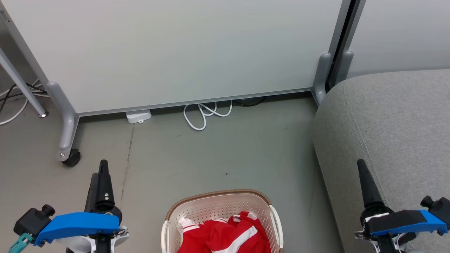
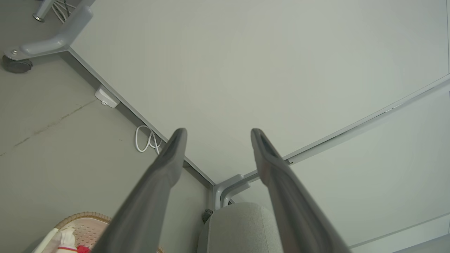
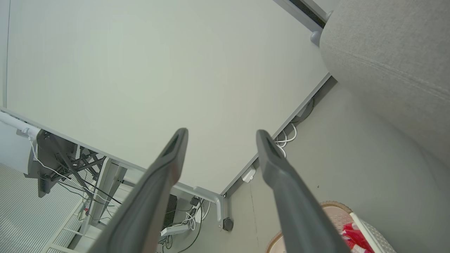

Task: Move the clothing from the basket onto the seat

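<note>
Clothing (image 1: pixel 225 234) lies in the basket (image 1: pixel 218 194) we see between our left gripper (image 1: pixel 99 169) and right gripper (image 1: pixel 360 164), both spread and empty.

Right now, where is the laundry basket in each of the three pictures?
Head view: the basket sits at the bottom middle, cut off by the bottom edge.
Left wrist view: the basket peeks in at the bottom left corner.
Right wrist view: the basket is at the bottom, right of the middle.
Shared landmark: the looped white cable lies beyond the basket in all three.
</note>
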Available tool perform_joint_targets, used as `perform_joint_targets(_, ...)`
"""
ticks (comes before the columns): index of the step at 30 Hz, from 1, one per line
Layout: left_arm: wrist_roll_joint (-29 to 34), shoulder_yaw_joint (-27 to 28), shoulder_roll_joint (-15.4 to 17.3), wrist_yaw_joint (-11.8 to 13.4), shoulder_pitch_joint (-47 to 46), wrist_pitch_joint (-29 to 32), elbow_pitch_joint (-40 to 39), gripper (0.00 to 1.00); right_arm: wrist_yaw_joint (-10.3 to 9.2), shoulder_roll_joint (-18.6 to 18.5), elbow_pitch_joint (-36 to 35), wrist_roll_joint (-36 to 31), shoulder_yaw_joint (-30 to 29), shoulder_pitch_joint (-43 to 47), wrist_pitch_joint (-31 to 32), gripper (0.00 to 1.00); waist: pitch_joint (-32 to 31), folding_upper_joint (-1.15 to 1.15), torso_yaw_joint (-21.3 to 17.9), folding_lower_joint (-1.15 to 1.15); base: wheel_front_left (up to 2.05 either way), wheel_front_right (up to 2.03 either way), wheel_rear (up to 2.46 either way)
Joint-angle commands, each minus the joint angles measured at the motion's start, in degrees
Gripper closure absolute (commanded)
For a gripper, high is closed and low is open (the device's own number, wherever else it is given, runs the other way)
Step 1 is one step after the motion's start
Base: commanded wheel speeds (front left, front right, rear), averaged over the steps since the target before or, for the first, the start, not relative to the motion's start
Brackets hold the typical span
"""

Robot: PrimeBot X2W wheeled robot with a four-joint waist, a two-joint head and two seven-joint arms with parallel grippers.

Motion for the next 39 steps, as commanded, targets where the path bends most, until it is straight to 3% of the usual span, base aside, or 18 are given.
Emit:
perform_joint_targets(1,3.62,-0.67,0.46,0.54,-1.64,-0.72,-1.28,0.00,0.14,-0.36,-1.35,-3.15,0.31,-1.63,-0.73,0.00,0.02,0.00,0.06,0.00,0.00,0.00,0.00)
perform_joint_targets(17,20.55,-4.02,0.54,2.69,-1.84,-3.75,-1.29,0.00,0.17,-0.46,-1.13,-19.24,2.34,-1.49,-3.77,0.00,0.07,0.00,0.67,0.00,0.00,0.00,0.00)
perform_joint_targets(39,36.75,-6.93,1.00,4.12,-2.18,-7.23,-1.60,0.00,0.18,-0.59,-0.54,-33.99,4.01,-1.66,-7.26,0.00,0.47,0.00,1.20,0.00,0.00,0.00,0.00)
